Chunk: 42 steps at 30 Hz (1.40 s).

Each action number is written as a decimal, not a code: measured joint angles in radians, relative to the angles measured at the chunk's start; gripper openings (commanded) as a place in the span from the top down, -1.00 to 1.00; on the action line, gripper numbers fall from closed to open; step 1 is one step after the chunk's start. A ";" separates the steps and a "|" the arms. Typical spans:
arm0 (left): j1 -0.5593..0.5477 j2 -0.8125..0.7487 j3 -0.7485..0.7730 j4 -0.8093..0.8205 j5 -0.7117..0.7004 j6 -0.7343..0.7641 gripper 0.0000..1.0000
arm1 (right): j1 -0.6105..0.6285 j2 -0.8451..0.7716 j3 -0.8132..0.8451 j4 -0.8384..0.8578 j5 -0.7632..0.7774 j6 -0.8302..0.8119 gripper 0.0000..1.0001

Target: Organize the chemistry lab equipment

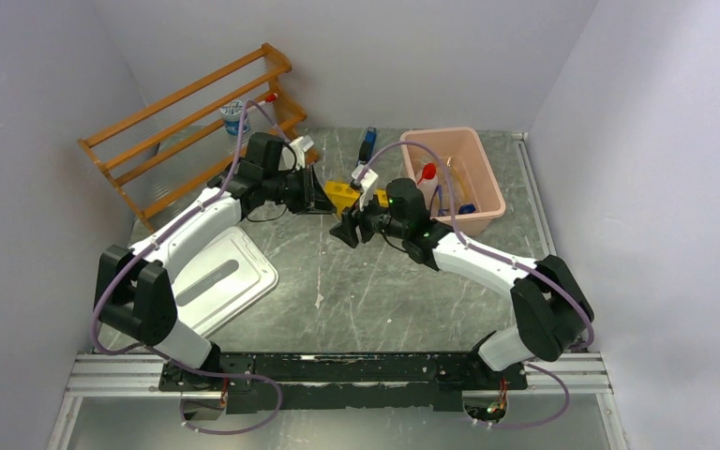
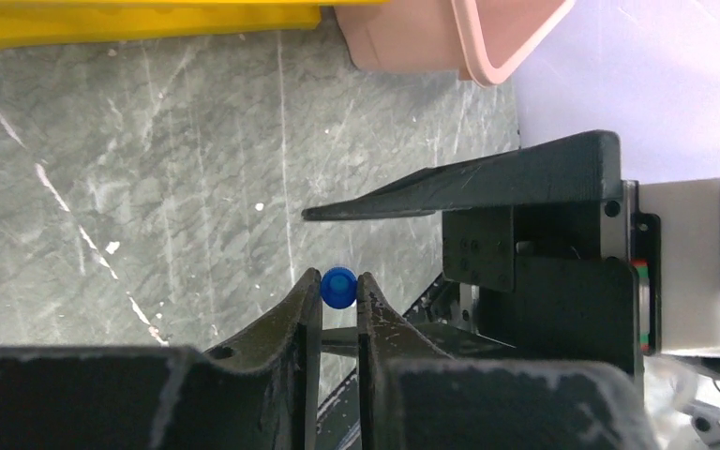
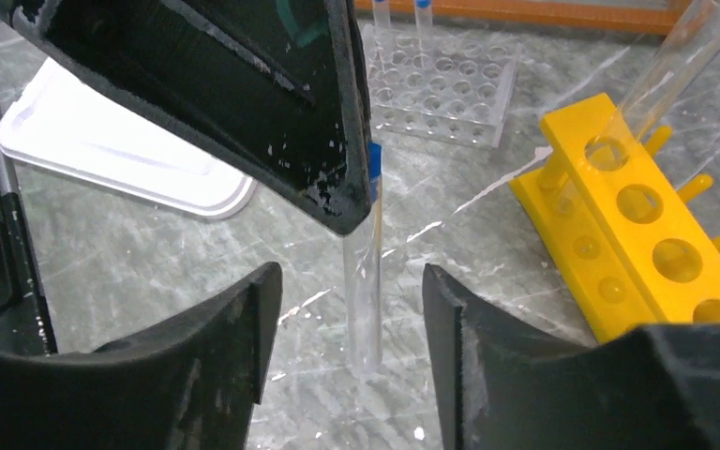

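Centrally, left fingers point(image 2: 305, 323) pinching blue-capped tube point(image 3: 364, 281), right fingers point(image 3: 234, 328) spread either side

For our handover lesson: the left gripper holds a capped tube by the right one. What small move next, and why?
Probably draw the right gripper back from the tube: it hangs from the left gripper, between the right one's open fingers, apparently untouched by them.
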 measured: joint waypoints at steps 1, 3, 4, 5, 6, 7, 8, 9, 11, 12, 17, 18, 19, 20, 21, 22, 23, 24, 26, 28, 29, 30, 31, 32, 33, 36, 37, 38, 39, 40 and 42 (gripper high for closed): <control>0.000 -0.003 0.000 0.000 -0.009 0.004 0.78 | 0.001 0.000 0.002 -0.002 0.005 0.005 -0.39; 0.000 -0.013 -0.003 0.000 -0.045 0.017 0.77 | 0.002 -0.003 0.003 -0.002 0.015 0.018 -0.44; 0.000 -0.023 -0.008 -0.001 -0.075 0.027 0.77 | 0.002 -0.008 0.003 -0.002 0.022 0.026 -0.45; 0.000 -0.039 -0.015 -0.002 -0.117 0.042 0.77 | 0.002 -0.017 0.003 -0.003 0.033 0.036 -0.45; 0.001 -0.051 -0.019 -0.003 -0.147 0.053 0.76 | 0.002 -0.027 0.003 -0.003 0.044 0.045 -0.45; 0.001 -0.070 -0.029 -0.004 -0.202 0.066 0.76 | 0.002 -0.040 0.003 -0.003 0.055 0.054 -0.45; 0.001 -0.094 -0.042 -0.008 -0.270 0.084 0.75 | 0.002 -0.053 0.003 -0.003 0.065 0.062 -0.45; 0.001 -0.115 -0.053 -0.014 -0.332 0.098 0.75 | 0.002 -0.067 0.003 -0.003 0.079 0.070 -0.45; 0.002 -0.153 -0.074 -0.023 -0.446 0.121 0.75 | 0.002 -0.090 0.003 -0.003 0.103 0.085 -0.44; 0.002 -0.171 -0.088 -0.025 -0.505 0.132 0.75 | 0.002 -0.101 0.002 -0.003 0.114 0.094 -0.43; 0.003 -0.222 -0.162 -0.027 -0.769 0.156 0.75 | 0.002 -0.135 -0.025 0.001 0.153 0.138 -0.41; 0.003 -0.223 -0.176 -0.023 -0.808 0.157 0.75 | 0.002 -0.136 -0.032 0.001 0.154 0.148 -0.41; 0.004 -0.222 -0.190 -0.018 -0.839 0.157 0.74 | 0.002 -0.135 -0.039 0.000 0.154 0.157 -0.41; 0.004 -0.221 -0.204 -0.012 -0.870 0.157 0.74 | 0.002 -0.135 -0.046 -0.001 0.154 0.164 -0.41; 0.005 -0.219 -0.217 -0.009 -0.901 0.156 0.74 | 0.002 -0.135 -0.052 -0.004 0.153 0.174 -0.41; 0.005 -0.214 -0.224 -0.006 -0.922 0.156 0.74 | 0.002 -0.135 -0.057 -0.005 0.153 0.181 -0.40; 0.006 -0.207 -0.227 -0.001 -0.942 0.156 0.74 | 0.002 -0.135 -0.059 -0.008 0.153 0.188 -0.40; 0.008 -0.198 -0.228 0.010 -0.958 0.156 0.74 | 0.002 -0.135 -0.061 -0.009 0.153 0.193 -0.40; 0.014 -0.178 -0.228 0.034 -0.982 0.157 0.73 | 0.002 -0.135 -0.061 -0.011 0.153 0.201 -0.40; 0.023 -0.159 -0.228 0.055 -0.994 0.158 0.73 | 0.002 -0.135 -0.061 -0.014 0.153 0.204 -0.40; 0.027 -0.149 -0.228 0.063 -0.998 0.159 0.73 | 0.002 -0.135 -0.061 -0.015 0.153 0.205 -0.40; 0.032 -0.137 -0.228 0.074 -1.000 0.162 0.74 | 0.002 -0.135 -0.061 -0.016 0.153 0.206 -0.40; 0.036 -0.126 -0.228 0.084 -1.001 0.166 0.73 | 0.002 -0.135 -0.061 -0.016 0.154 0.207 -0.40; 0.040 -0.116 -0.228 0.092 -1.001 0.169 0.74 | 0.002 -0.135 -0.061 -0.016 0.154 0.207 -0.40; 0.044 -0.109 -0.229 0.100 -1.000 0.173 0.74 | 0.002 -0.135 -0.061 -0.016 0.154 0.208 -0.40; 0.054 -0.090 -0.230 0.124 -0.999 0.183 0.75 | 0.002 -0.135 -0.061 -0.019 0.154 0.209 -0.39; 0.057 -0.084 -0.230 0.133 -0.998 0.187 0.75 | 0.002 -0.135 -0.061 -0.020 0.154 0.209 -0.39; 0.058 -0.076 -0.230 0.142 -0.998 0.191 0.75 | 0.002 -0.135 -0.061 -0.022 0.154 0.211 -0.39; 0.059 -0.068 -0.230 0.148 -0.997 0.192 0.76 | 0.002 -0.135 -0.061 -0.023 0.154 0.211 -0.39; 0.059 -0.061 -0.230 0.153 -0.994 0.195 0.76 | 0.002 -0.134 -0.061 -0.023 0.154 0.211 -0.39; 0.059 -0.049 -0.230 0.160 -0.986 0.196 0.76 | 0.002 -0.133 -0.061 -0.024 0.155 0.211 -0.39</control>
